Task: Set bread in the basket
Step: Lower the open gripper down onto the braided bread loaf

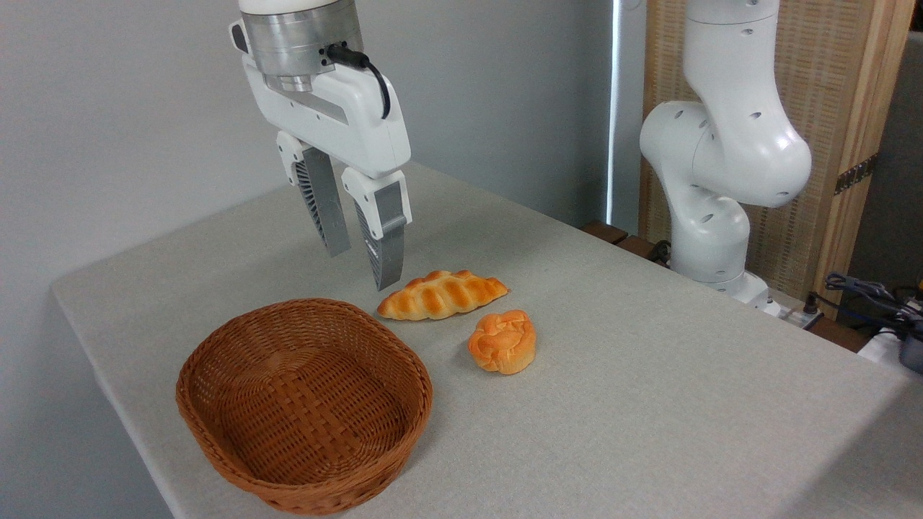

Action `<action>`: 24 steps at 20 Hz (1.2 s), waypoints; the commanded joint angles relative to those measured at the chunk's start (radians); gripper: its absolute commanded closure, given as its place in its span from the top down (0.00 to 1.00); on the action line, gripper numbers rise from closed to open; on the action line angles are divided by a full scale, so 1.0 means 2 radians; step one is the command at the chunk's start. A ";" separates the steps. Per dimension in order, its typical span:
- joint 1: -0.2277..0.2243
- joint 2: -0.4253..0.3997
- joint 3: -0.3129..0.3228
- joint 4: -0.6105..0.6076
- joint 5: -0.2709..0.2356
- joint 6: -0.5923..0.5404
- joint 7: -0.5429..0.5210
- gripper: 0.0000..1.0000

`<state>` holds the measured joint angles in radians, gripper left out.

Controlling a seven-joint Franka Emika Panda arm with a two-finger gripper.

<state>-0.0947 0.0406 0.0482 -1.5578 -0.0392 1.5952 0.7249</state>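
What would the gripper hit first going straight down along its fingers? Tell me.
Probably the basket, near its back right rim. The open gripper holds nothing; depth is uncertain.

No readable text, label or number anywhere.

The claw [363, 268] hangs open above the table, bread [441, 294] beside the empty basket [216, 425].

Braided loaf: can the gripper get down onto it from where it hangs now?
Probably yes. The gripper hangs open above the table, just left of the braided loaf. Nothing lies over the loaf; the round bun and the wicker basket both sit apart from it.
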 commanded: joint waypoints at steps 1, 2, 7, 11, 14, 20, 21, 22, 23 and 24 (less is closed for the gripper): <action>-0.004 -0.006 0.000 -0.001 -0.001 0.003 -0.010 1.00; -0.004 -0.006 -0.001 -0.002 -0.001 0.003 -0.010 1.00; -0.004 -0.006 0.000 -0.002 -0.001 0.003 -0.010 1.00; -0.004 -0.006 -0.001 -0.002 -0.002 0.003 -0.011 1.00; -0.004 -0.009 -0.002 -0.007 -0.002 0.003 -0.011 1.00; -0.006 -0.043 -0.011 -0.061 -0.010 0.021 -0.009 1.00; -0.010 -0.052 -0.011 -0.075 -0.010 0.031 -0.010 1.00; -0.016 -0.062 -0.011 -0.090 -0.010 0.040 -0.009 1.00; -0.019 -0.073 -0.011 -0.107 -0.010 0.045 -0.008 1.00; -0.023 -0.084 -0.011 -0.124 -0.010 0.054 -0.008 1.00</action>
<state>-0.1145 -0.0310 0.0216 -1.6707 -0.0459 1.6353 0.7245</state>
